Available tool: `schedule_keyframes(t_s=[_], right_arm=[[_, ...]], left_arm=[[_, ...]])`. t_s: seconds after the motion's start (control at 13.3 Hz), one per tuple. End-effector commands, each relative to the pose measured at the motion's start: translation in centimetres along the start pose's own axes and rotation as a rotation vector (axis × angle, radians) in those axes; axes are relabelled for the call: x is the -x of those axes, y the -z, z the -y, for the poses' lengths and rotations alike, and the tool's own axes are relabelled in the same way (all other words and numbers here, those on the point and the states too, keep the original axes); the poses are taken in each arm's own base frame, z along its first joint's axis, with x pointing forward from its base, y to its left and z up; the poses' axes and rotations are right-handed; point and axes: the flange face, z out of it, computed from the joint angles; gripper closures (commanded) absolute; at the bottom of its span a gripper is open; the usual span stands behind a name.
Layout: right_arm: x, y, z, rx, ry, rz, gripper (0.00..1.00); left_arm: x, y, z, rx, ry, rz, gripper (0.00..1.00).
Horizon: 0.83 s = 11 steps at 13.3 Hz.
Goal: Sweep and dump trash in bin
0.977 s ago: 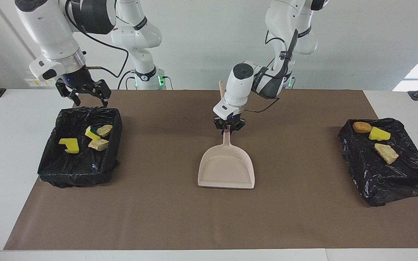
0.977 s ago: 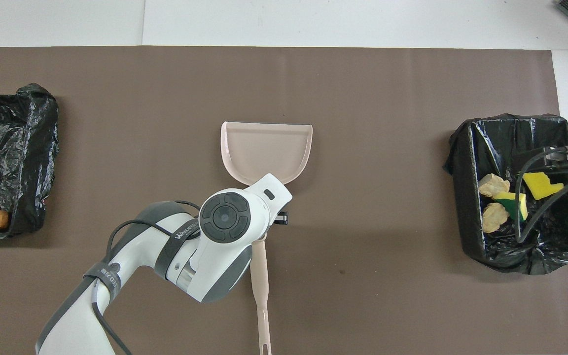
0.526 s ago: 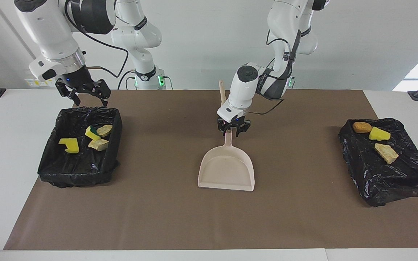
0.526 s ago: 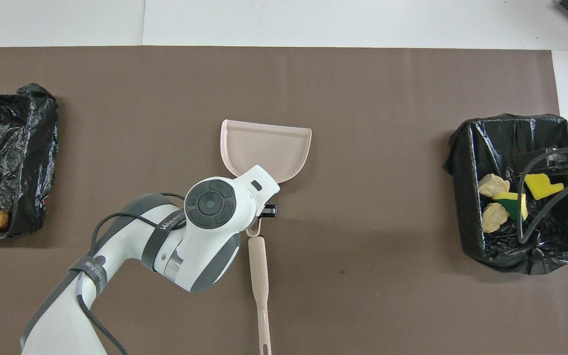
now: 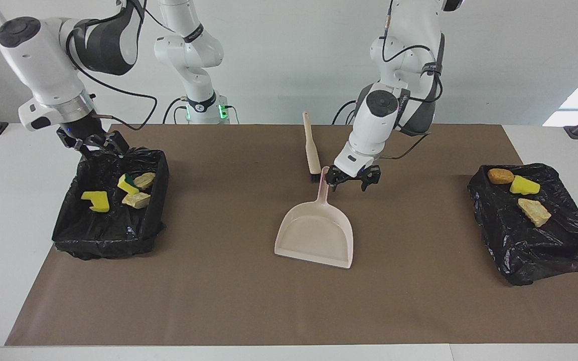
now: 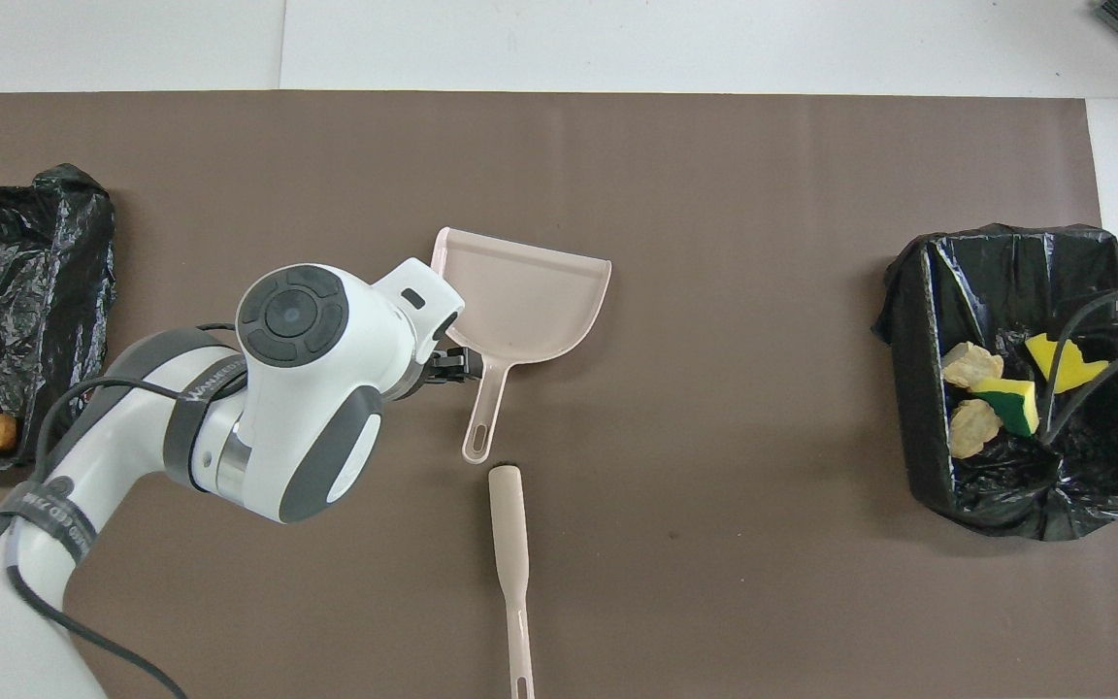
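Both grippers' jaws are spread and hold nothing: the left gripper (image 5: 353, 181) hangs just beside the dustpan (image 5: 315, 234) handle at mid-mat, the right gripper (image 5: 94, 145) over the bin (image 5: 111, 235) rim nearest the robots. Four trash pieces (image 5: 136, 200) lie in that bin, three (image 5: 534, 211) on the black bag (image 5: 545, 250) at the left arm's edge.

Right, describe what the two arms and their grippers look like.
Both arms are glossy white with rounded links and dark grey joint sections. Each ends in a round white cap with a dark grey disc, and black cables loop alongside the links. The left gripper and right gripper are small, black, two-fingered. Green lights glow at a base. The left arm carries grey lettering, too small to read.
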Motion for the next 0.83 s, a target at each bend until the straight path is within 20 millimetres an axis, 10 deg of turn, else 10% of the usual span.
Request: schedule_keyframes(t_s=[0.0,0.75], right_arm=[[-0.8,1.1,1.9,-0.001,0.051,0.003,0.00],[1.0,7.8,7.6,0.014,0.081,-0.012,0.00]], left_arm=[[-0.4,5.9,4.1,-0.001,0.050,-0.011,0.00],[-1.9,16.5,16.9,-0.022,-0.018,0.020,0.00]])
